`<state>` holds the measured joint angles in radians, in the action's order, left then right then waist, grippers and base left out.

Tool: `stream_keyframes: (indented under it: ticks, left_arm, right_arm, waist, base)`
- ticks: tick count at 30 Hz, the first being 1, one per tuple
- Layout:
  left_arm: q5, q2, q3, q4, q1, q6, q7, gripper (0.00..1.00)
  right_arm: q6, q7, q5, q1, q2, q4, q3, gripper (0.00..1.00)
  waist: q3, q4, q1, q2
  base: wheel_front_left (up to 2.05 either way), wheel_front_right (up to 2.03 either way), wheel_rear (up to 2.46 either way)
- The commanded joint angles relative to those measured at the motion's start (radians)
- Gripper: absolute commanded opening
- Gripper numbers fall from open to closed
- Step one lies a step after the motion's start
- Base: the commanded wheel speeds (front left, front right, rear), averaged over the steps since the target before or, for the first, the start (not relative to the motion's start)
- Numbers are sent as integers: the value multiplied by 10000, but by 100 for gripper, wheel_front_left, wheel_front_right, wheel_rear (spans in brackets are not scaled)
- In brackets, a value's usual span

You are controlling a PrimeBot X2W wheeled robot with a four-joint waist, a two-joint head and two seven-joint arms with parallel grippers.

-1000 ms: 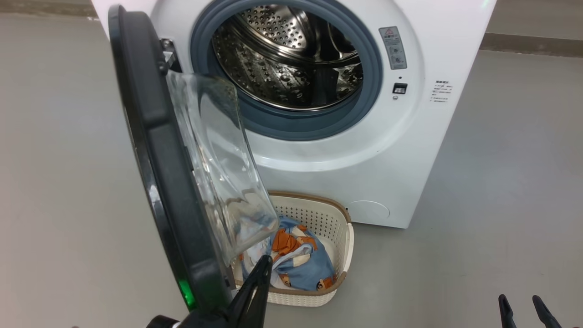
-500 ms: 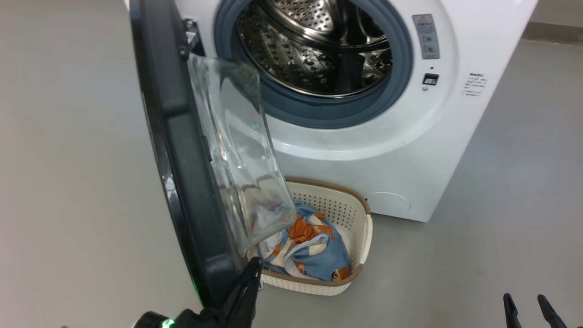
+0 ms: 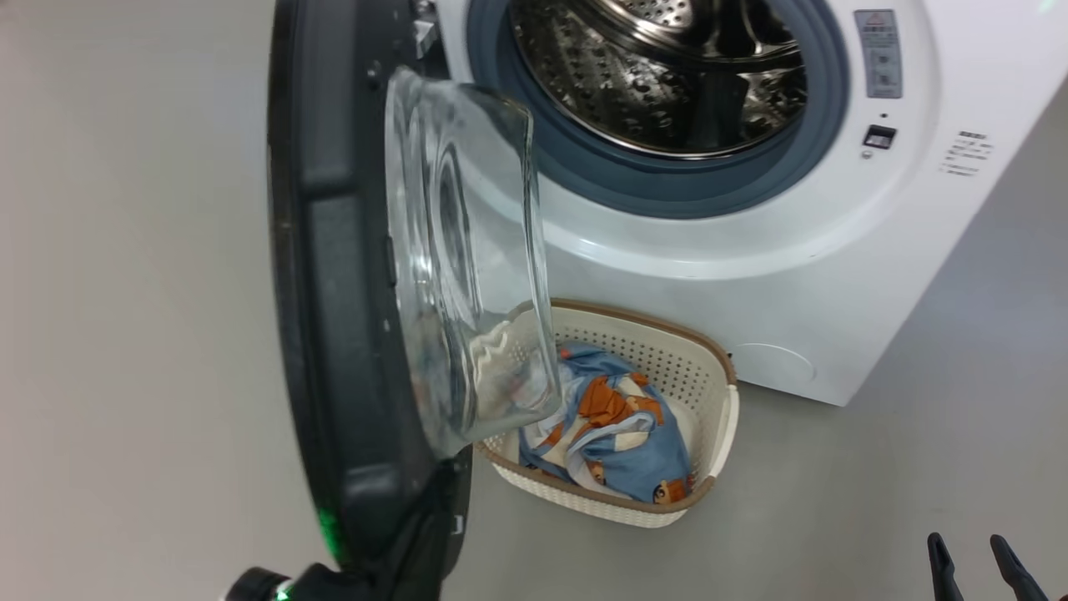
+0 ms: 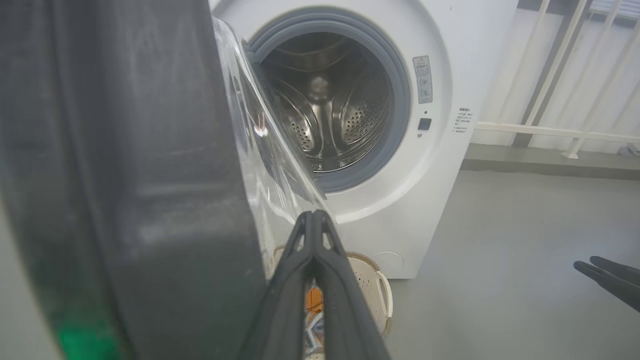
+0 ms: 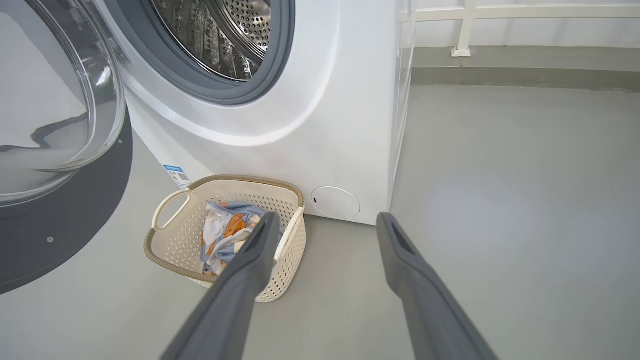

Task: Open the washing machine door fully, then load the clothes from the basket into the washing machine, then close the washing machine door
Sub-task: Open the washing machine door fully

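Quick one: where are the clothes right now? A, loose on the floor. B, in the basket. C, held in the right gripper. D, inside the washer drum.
B: the clothes lie bunched inside the basket, which sits in front of the washing machine.

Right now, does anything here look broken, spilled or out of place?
Nothing stands out. The washing machine door looks intact and open, and the clothes lie bundled inside the basket, none spilled on the floor.

Left gripper (image 4: 315, 216) fingers together, right gripper (image 5: 328, 220) fingers wide apart.
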<state>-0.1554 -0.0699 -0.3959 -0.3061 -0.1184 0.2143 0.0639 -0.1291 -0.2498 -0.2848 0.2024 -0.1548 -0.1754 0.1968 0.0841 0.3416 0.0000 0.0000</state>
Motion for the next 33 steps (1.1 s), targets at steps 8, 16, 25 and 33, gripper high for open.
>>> stream_keyframes:
  ticks: [8, 16, 25, 33]
  left_arm:
    - [-497, -137, 1715, -14, 246, 710, 503, 0]
    - [-1043, -293, 2910, 716, 432, 999, 1060, 0]
    - [-1684, -602, 4357, 2462, 1375, 1136, 1696, 0]
    - [-1916, -998, 5378, 4127, 2649, 1055, 1943, 0]
  right_arm:
    - [-16, -120, -18, -305, -259, 190, -398, 100]
    - [-16, -120, -34, -285, -342, 264, -428, 100]
    - [-16, -120, -43, -158, -304, 192, -484, 100]
    - [-16, -120, -43, -127, -356, 131, -460, 100]
  waist:
    - [261, 667, 0, 0]
    - [368, 709, 0, 0]
    - [322, 614, 0, 0]
    - [249, 491, 0, 0]
  base:
    - [0, 0, 0]
    - [0, 0, 0]
    - [0, 0, 0]
    - [0, 0, 0]
